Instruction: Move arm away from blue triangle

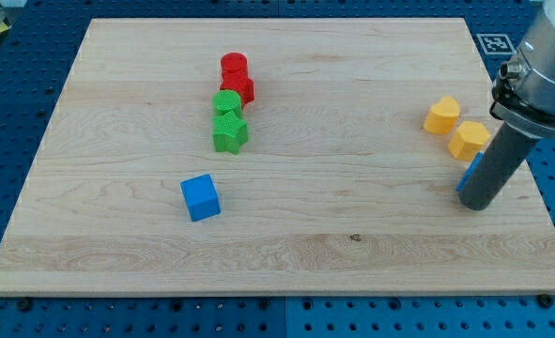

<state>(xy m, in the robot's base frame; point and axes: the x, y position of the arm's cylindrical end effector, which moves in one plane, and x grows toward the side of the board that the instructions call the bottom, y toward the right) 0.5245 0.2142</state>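
Now my tip [476,204], gripperless, touches the blue triangle [470,173] near the tabletop's [352,84] right edge; light, slides easily.

**Tight at the right edge, open in the middle**

My tip [477,206] stands against the blue triangle [469,175], mostly hidden behind the rod. Two yellow blocks [441,115] [469,140] crowd just above. Leftward the tabletop [352,188] runs bare to the blue cube [200,197] and the green [228,120] and red [237,77] cluster.

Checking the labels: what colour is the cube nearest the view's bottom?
Blue, clear in the camera view.
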